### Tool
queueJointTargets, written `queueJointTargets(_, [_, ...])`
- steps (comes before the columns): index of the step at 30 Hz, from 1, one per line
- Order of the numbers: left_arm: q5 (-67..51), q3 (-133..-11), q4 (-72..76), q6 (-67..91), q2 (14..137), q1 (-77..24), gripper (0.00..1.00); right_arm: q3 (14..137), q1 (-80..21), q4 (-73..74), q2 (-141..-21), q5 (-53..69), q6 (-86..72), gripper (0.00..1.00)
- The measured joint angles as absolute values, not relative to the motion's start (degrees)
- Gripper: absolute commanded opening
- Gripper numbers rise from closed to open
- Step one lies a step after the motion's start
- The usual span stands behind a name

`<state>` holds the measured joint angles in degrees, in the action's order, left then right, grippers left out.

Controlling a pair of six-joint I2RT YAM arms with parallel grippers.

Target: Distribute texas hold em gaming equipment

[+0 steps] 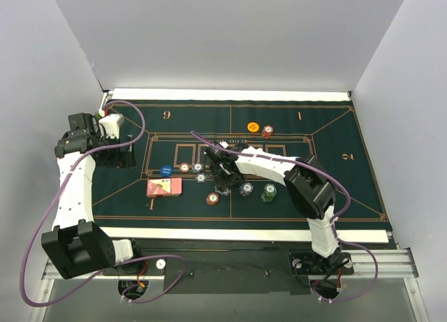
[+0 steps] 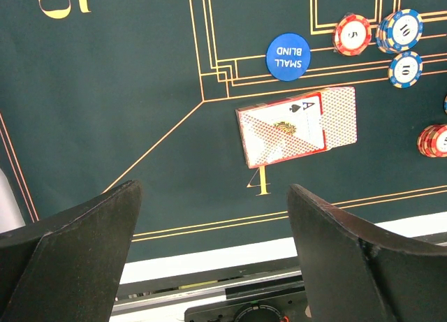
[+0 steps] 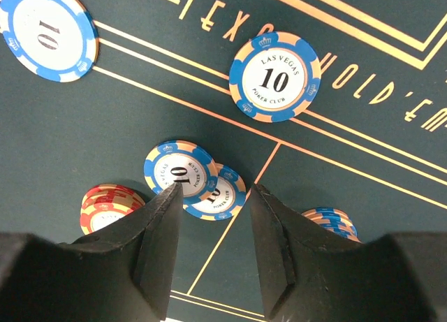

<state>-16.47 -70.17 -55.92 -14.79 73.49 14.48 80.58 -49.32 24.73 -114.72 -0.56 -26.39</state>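
Right claw [image 3: 215, 193] hangs spread wide over two overlapping blue chips [image 3: 180, 170], a jaw on either side, nothing pinched yet; left claw [image 2: 213, 196] gapes too, empty, out at nine o'clock of the mat and looking across at the cards [image 2: 297, 126] and the small-blind disc [image 2: 287, 56]. By my read the share-out is barely underway: an orange disc [image 1: 254, 127] and a red stack [image 1: 267, 132] sit at one o'clock near the gold 1 and the cards lie at eight o'clock by the 4. But a second red pile [image 1: 213, 198], a blue pile [image 1: 246, 189] and a green pile [image 1: 269, 193] bunch mid-mat, and nothing lies by the 6 or the 2. Underfoot, a dark green felt mat [image 1: 349, 168] with gold lines covers a counter [image 1: 174, 232] showing white at six and twelve o'clock, boxed by plain pale walls [image 1: 230, 35] on three sides
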Motion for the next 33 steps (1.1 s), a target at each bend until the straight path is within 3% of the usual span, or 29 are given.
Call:
queueJointTargets(28, [-15.42, -70.22, -55.92, -15.77, 73.49, 14.48, 0.96, 79.09, -50.26, 28.1, -113.12, 1.39, -24.08, 0.4])
queueJointTargets(33, [-15.16, -70.22, -55.94, -15.99, 73.49, 14.48, 0.96, 79.09, -50.41, 28.14, -113.14, 3.14, -23.94, 0.31])
